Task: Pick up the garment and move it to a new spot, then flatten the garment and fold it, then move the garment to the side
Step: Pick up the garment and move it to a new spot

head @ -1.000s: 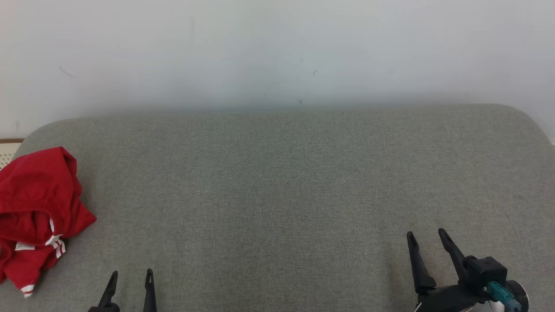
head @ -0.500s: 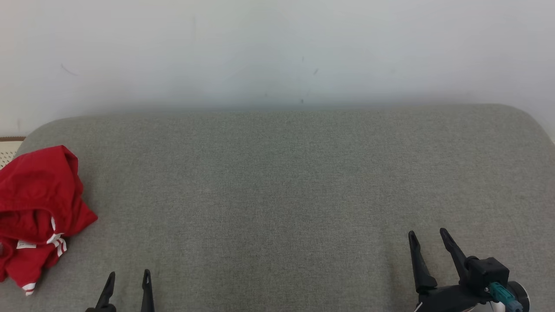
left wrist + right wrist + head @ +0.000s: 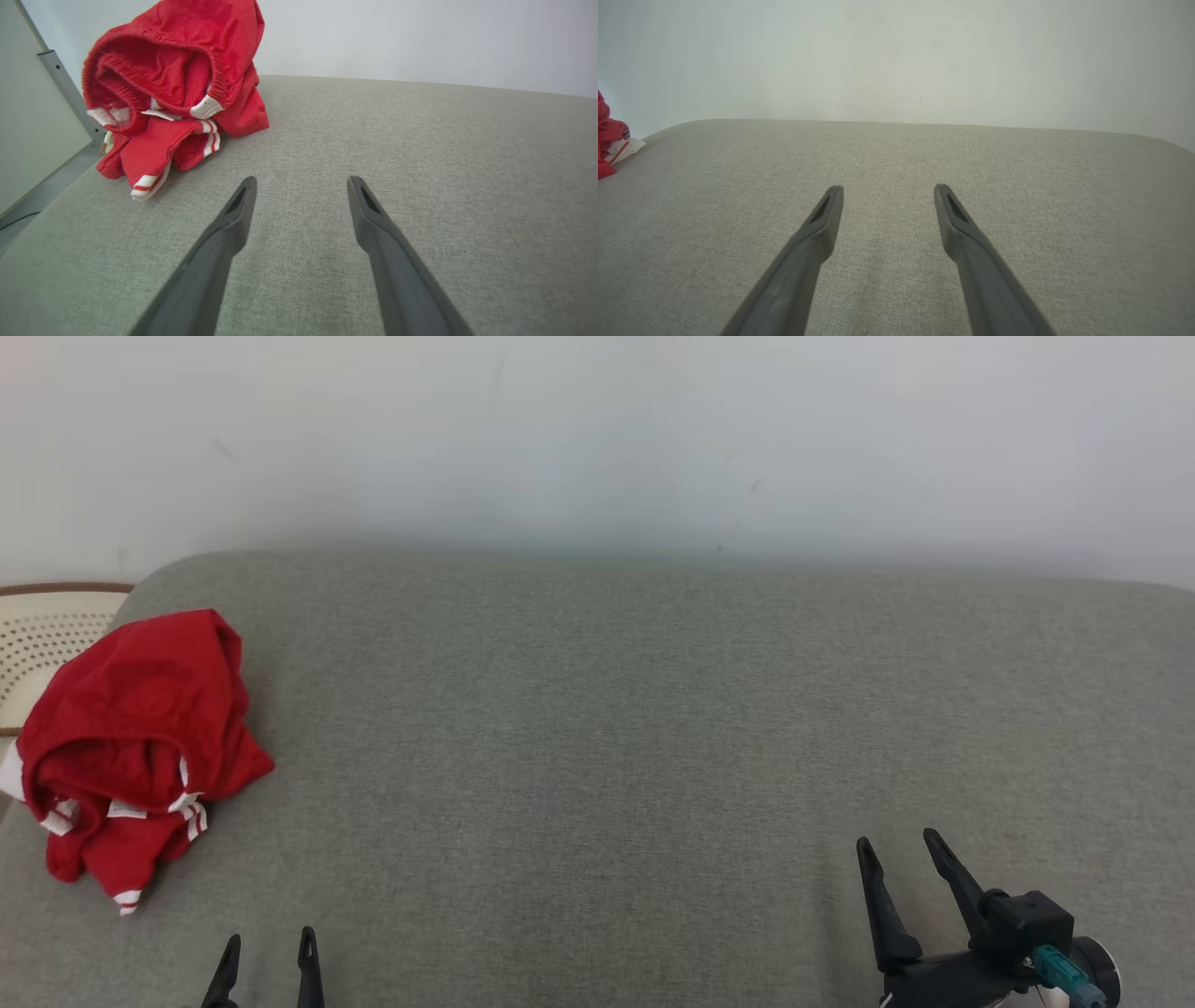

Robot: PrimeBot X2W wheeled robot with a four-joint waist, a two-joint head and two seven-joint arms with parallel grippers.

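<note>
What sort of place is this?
Probably a home-style room or test setup, not a workshop: a grey fabric-upholstered cushion, like a sofa or bed, against a plain white wall, with a crumpled red garment lying at its left end.

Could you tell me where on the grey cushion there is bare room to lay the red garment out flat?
The whole middle of the grey cushion is bare, from the red garment at its left end across to the right tool, and back to the wall. Only the left end is crowded.
</note>
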